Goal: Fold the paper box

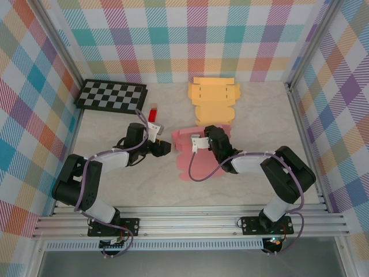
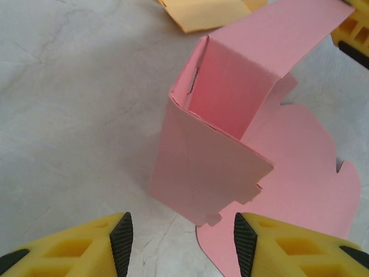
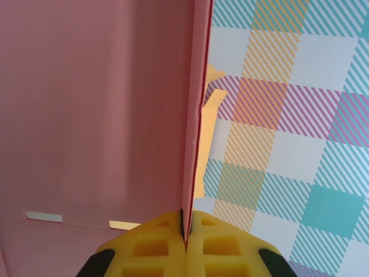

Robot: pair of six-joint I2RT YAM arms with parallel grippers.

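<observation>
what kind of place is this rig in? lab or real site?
Likely a lab test cell: aluminium frame around the table, plaid-printed wall panels, and a checkerboard, probably for camera calibration, at the far left.

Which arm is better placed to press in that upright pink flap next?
Left, probably: the left gripper is open, facing the flap of the pink box, while the right gripper is shut on its raised panel.
</observation>
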